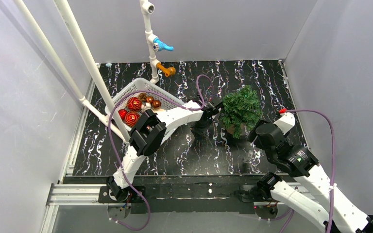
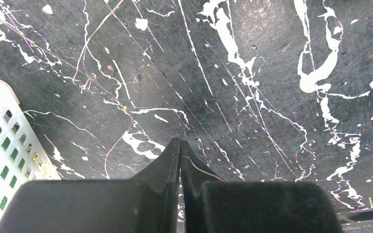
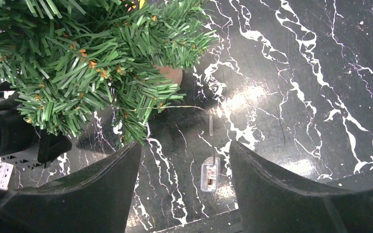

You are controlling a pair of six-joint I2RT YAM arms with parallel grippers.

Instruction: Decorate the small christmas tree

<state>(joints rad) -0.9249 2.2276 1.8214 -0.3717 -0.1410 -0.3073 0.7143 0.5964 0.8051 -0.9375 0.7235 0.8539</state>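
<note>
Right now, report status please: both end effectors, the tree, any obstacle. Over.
Left end effector shut, close beside small christmas tree. Right end effector open, empty. Tree upright. Clear box on thin wire lies on table below right end effector.

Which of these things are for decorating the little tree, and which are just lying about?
Part of the job: small christmas tree; red baubles in the white basket; probably the clear box wired to the tree.
Just lying about: white pipe with a blue tap and an orange tap.
</note>
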